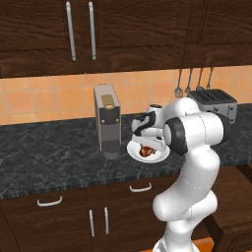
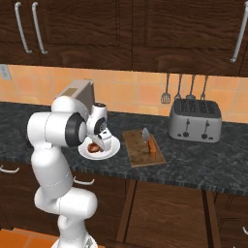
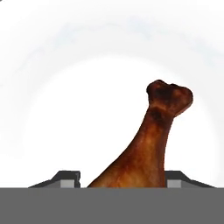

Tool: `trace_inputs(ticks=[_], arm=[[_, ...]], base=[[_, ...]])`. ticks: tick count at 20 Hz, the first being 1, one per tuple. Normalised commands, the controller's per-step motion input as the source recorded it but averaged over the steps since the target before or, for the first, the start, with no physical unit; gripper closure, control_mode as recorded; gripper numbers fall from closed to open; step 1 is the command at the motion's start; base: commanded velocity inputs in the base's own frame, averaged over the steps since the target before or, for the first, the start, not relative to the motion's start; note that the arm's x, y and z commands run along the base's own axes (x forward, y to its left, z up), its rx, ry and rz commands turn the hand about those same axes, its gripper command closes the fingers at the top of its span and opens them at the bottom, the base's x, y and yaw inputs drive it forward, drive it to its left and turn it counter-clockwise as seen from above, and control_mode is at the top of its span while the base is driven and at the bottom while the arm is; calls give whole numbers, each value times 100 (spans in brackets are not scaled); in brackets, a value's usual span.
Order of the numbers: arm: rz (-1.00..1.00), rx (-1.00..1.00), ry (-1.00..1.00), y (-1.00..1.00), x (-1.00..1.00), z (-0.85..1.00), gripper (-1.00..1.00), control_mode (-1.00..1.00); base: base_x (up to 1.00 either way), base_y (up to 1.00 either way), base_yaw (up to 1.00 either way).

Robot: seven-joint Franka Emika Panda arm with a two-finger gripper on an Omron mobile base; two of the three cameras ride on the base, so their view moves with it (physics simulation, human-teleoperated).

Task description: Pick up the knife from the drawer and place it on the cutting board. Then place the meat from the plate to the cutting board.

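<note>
1. Meat (image 3: 148, 144) — the glossy reddish-brown drumstick — lies on the white plate (image 3: 65, 109) right under the claw (image 3: 122, 178), its thick end down between the two dark finger tips (image 3: 65, 179) and its knobbed bone end pointing away from the hand.

2. Claw state: the jaws stand partly open, one on each side of the drumstick. In the hand view the tips look close to its flanks, but I cannot tell whether they have touched it yet, so I would not call it held.

3. Knife (image 2: 147, 138) is already on the cutting board (image 2: 143, 147), which sits on the counter (image 2: 203, 155) just to the far side of the plate from the arm, with the toaster (image 2: 194, 120) beyond it. The first half of the job looks done.

4. Step in hand, as I judge it: gripping the meat for the second half.

5. Next move calls for a firm hold on the thick part, a straight lift clear of the plate rim, then a short carry sideways to a bare part of the board — away from the knife blade.

6. Risk: the meat is rounded and tapers, so it may roll or slip out as the jaws squeeze.

7. Writing: no brand, label or lettering can be read on the coffee machine (image 1: 107, 120), the toaster or anything else.
</note>
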Motion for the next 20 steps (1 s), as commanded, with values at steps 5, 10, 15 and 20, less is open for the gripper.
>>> trace_inputs(ticks=[5, 10, 15, 20], arm=[[0, 0, -4, 0, -6, 8, 100, -100], [13, -1, -14, -22, -27, 80, 100, -100], [33, -10, -8, -49, -13, 48, 100, -100], [44, -11, -5, -59, 2, 33, 100, -100]], base=[[0, 0, 0], [0, 0, 0], [0, 0, 0], [0, 0, 0]])
